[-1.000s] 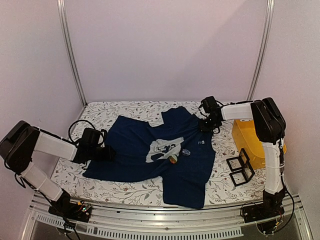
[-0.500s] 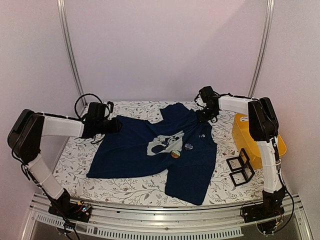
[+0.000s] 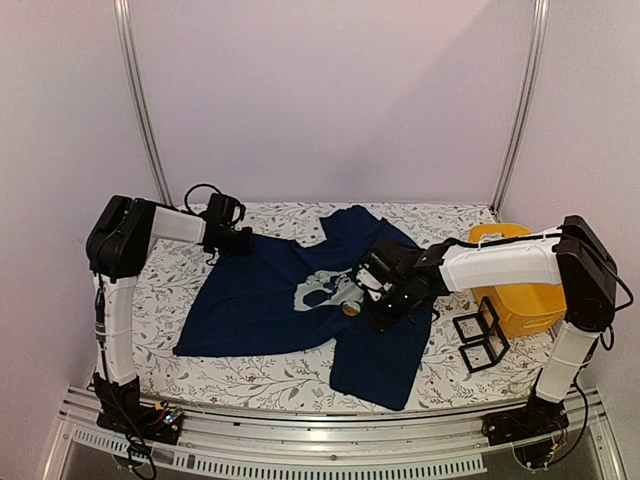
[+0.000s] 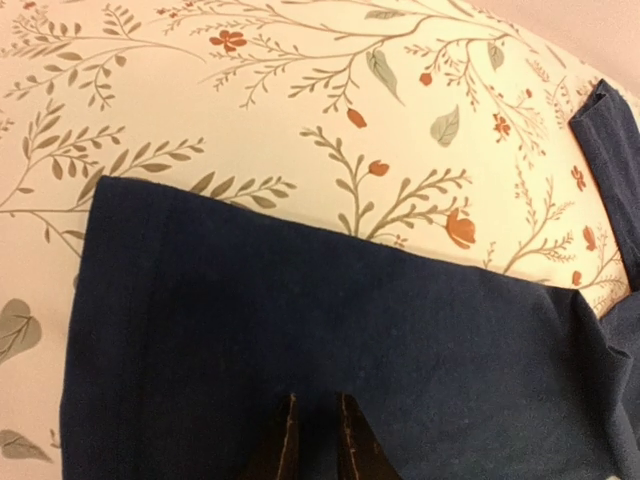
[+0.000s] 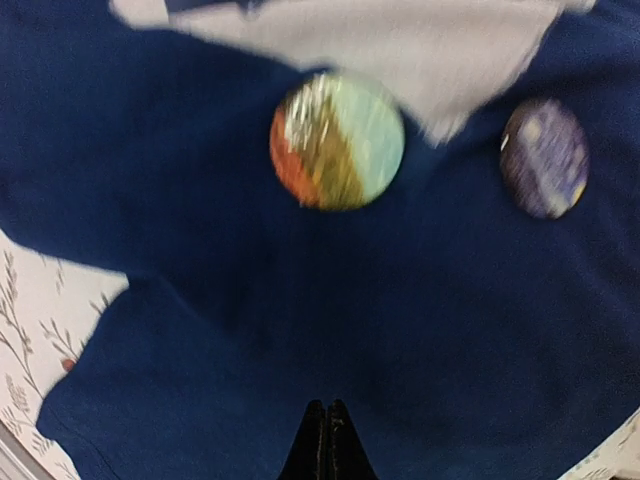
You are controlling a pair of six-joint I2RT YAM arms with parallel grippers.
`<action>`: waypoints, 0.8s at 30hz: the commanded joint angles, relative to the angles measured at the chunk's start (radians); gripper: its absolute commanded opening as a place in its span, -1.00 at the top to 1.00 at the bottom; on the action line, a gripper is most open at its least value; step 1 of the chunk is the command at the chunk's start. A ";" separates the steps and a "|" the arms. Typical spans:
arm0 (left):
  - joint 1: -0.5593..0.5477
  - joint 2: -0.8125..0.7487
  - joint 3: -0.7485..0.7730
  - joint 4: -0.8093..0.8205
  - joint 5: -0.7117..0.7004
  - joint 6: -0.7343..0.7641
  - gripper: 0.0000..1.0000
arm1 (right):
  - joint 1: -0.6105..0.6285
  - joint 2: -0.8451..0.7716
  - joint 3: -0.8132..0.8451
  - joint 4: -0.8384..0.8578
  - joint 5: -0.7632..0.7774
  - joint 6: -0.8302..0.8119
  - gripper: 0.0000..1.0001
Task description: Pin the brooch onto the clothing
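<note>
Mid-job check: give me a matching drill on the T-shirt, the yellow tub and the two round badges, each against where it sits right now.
Things:
1. T-shirt
2. yellow tub
3. striped badge
4. purple badge

Places:
A. on plain navy fabric, just clear of the pale print
B. off to the right of the shirt
C. spread over the flowered table cover
D. overlapping the pale print's edge

Pairs: 1-C, 2-B, 3-D, 4-A.
</note>
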 commanded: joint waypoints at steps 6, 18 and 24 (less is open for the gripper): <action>0.116 0.121 0.050 -0.097 0.058 -0.221 0.82 | 0.133 -0.074 -0.330 -0.009 -0.135 0.367 1.00; 0.211 0.142 0.102 -0.069 0.120 -0.206 0.76 | 0.183 -0.236 -0.499 -0.008 -0.274 0.444 1.00; 0.200 -0.008 0.030 -0.020 0.125 -0.127 0.68 | 0.172 -0.294 -0.367 -0.030 -0.274 0.338 1.00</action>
